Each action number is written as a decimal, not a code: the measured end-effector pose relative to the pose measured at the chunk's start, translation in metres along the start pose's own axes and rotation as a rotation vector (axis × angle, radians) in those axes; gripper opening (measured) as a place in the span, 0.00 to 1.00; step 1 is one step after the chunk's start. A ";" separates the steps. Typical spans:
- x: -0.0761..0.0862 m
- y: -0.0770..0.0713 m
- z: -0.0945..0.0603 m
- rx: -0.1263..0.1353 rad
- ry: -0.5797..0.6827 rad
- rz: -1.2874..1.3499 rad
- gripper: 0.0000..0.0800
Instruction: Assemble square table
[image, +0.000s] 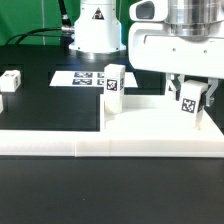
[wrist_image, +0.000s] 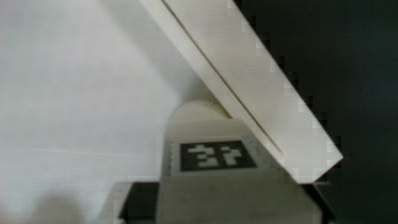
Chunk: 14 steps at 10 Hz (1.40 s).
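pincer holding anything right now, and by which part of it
A white tagged leg post, apparently clamped by its two sides near its upper end between the fingers of the pincer.

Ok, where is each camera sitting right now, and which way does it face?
Exterior view: off the arm, low by the table, facing across the border rail and slab toward the robot's base; the gripper shows, straddling a leg.
Wrist view: on the wrist, looking along the fingers at the tagged leg, with the slab behind it.
Shared: that leg and the slab.
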<state>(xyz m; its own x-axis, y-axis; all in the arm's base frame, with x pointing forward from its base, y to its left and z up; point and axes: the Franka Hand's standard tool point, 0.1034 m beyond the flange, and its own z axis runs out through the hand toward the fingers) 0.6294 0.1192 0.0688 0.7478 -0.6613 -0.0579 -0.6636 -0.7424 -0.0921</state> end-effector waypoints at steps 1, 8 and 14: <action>0.000 0.000 0.000 0.002 -0.003 0.087 0.36; -0.003 -0.002 0.002 0.119 -0.030 0.928 0.36; 0.001 -0.007 -0.002 0.102 0.018 0.358 0.80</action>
<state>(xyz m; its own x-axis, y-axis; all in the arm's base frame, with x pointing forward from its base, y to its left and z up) 0.6341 0.1235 0.0711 0.4680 -0.8794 -0.0872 -0.8770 -0.4500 -0.1683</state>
